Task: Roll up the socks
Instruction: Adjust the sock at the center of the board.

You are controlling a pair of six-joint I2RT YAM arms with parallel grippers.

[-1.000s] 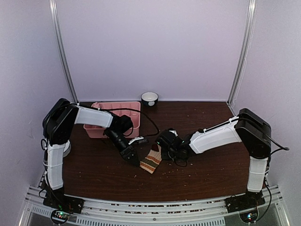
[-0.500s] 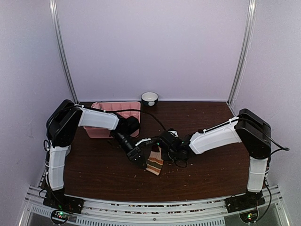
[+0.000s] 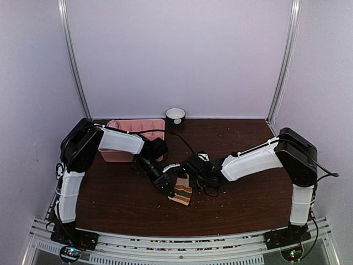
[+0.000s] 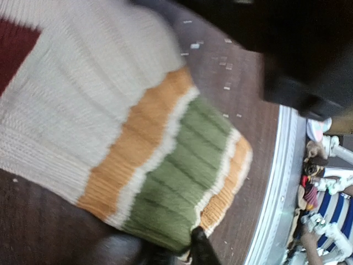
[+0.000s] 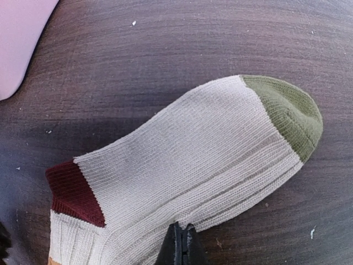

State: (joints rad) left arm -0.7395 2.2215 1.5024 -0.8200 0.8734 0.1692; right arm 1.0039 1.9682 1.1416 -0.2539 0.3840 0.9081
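One cream sock (image 3: 182, 193) with orange and green stripes lies on the dark table between both arms. In the left wrist view its striped cuff (image 4: 165, 165) fills the frame. My left gripper (image 4: 177, 251) is shut on the cuff's edge, one black fingertip (image 4: 201, 245) on top. In the top view my left gripper (image 3: 170, 183) sits at the sock's left side. The right wrist view shows the sock (image 5: 193, 160) flat, with its maroon heel and green toe. My right gripper (image 5: 182, 243) is shut, tips pressed against the sock's near edge. Its place in the top view (image 3: 191, 172) is the sock's far end.
A pink divided tray (image 3: 138, 123) stands behind the left arm; its corner (image 5: 16, 38) shows in the right wrist view. A small white cup (image 3: 175, 115) sits at the back wall. Crumbs dot the table. The metal front rail (image 4: 276, 193) runs close beyond the cuff.
My left gripper moved right onto the sock's cuff and closed on it. The sock's near end shifted slightly right. The right arm stayed put.
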